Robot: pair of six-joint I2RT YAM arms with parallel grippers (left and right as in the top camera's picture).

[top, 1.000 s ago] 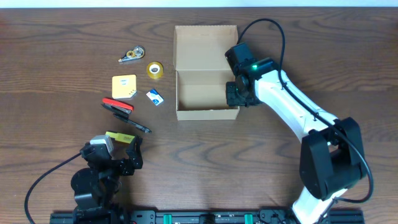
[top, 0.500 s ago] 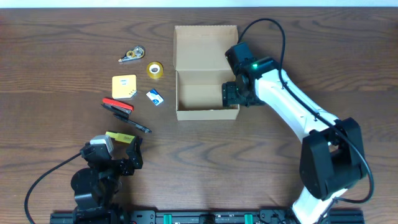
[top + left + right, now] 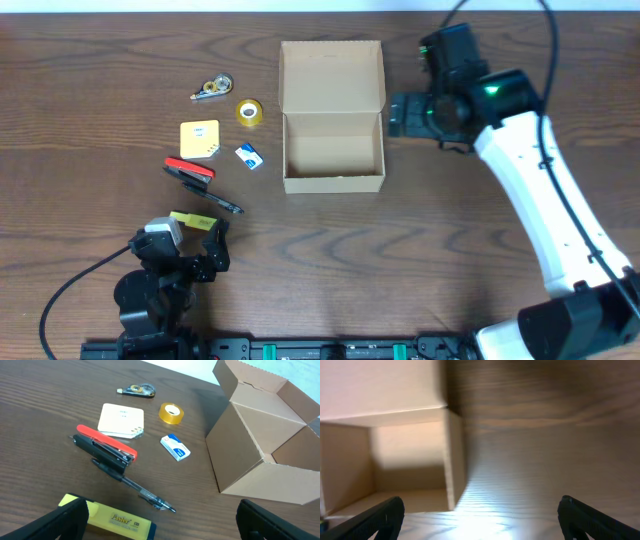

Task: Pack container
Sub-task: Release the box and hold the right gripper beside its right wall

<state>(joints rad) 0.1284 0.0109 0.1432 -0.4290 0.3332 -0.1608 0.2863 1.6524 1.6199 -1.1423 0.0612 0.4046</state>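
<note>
The right end effector (image 3: pixel 398 114) has backed off the container (image 3: pixel 333 183)'s right wall, jaws wide and empty. The left end effector (image 3: pixel 160 525) is open too. Nothing is packed yet.

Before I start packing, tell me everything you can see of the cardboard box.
The cardboard box is small, rectangular, plain tan and unmarked. Its hinged lid stands open at the far side, its free edge cut straight. The inside looks empty. It sits upright on the wooden table, touching nothing else; the yellow tape roll lies apart on its left.
</note>
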